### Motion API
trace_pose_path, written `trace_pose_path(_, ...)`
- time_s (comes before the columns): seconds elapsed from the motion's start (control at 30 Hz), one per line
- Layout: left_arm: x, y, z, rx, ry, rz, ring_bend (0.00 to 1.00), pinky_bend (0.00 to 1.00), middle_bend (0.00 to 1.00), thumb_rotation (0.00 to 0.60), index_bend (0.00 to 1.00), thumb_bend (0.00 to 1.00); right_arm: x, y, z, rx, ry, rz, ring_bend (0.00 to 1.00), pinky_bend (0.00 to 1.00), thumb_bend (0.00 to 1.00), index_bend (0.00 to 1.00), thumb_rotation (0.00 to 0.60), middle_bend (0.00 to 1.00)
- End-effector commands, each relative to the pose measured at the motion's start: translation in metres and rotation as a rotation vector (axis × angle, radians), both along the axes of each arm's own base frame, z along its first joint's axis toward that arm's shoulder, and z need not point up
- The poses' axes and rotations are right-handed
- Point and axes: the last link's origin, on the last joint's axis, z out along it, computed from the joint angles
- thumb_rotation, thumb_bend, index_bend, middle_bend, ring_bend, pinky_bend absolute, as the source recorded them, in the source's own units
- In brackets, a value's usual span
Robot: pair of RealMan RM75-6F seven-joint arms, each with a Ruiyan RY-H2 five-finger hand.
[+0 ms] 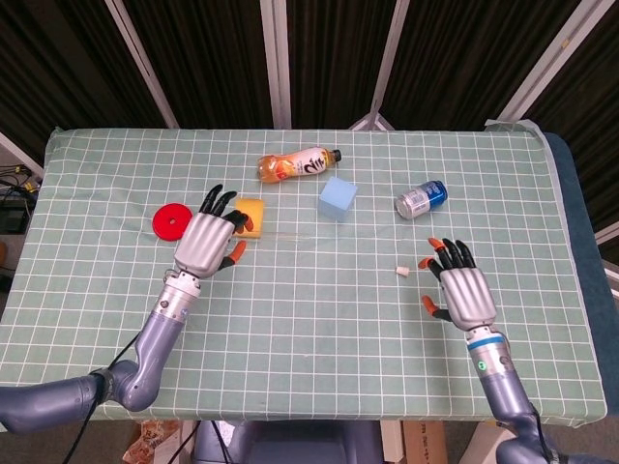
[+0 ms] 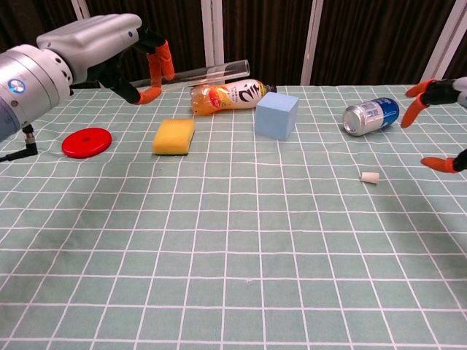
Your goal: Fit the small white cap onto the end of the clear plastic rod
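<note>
The left hand (image 2: 98,45) pinches the clear rod (image 2: 208,71) aloft; the right hand (image 1: 462,291), fingers spread, hovers beside the uncollected white cap (image 1: 403,271).

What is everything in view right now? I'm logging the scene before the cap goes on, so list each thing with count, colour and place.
clear plastic rod: 1, transparent, held off the table by the left hand, pointing toward the right
small white cap: 1, white, on the cloth right of centre
orange drink bottle: 1, orange with white label, lying at the back
foam cube: 1, light blue, beside the bottle
can: 1, silver and blue, lying on its side, back right
sponge: 1, yellow, left of centre
disc: 1, red, far left
tablecloth: 1, green with white grid
left hand: 1, grey, orange-tipped, holds the rod
right hand: 1, fingers spread, near the cap
</note>
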Motion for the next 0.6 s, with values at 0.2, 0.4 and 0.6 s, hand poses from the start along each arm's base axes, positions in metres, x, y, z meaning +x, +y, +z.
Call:
trace_pose_path(0.2,-0.002,0.003,0.009,0.002,-0.008,0.002,0.13,0.0,0.5,0.6,0.49,0.74,0.024,-0.028,-0.054,0.016,0.009,-0.066,0.0,0.0,0.35,0.39,0.6,0.14)
trace_pose_path(0.4,-0.004,0.004,0.013,0.002,-0.011,-0.004,0.13,0.0,0.5,0.6,0.49,0.74,0.03,-0.04,-0.078,0.008,0.024,-0.104,0.0,0.0,0.35,0.39,0.6,0.15)
trace_pose_path(0.6,-0.006,0.005,0.016,0.006,-0.004,-0.012,0.13,0.0,0.5,0.6,0.49,0.74,0.028,-0.057,-0.088,-0.026,0.043,-0.147,0.0,0.0,0.35,0.43,0.6,0.17)
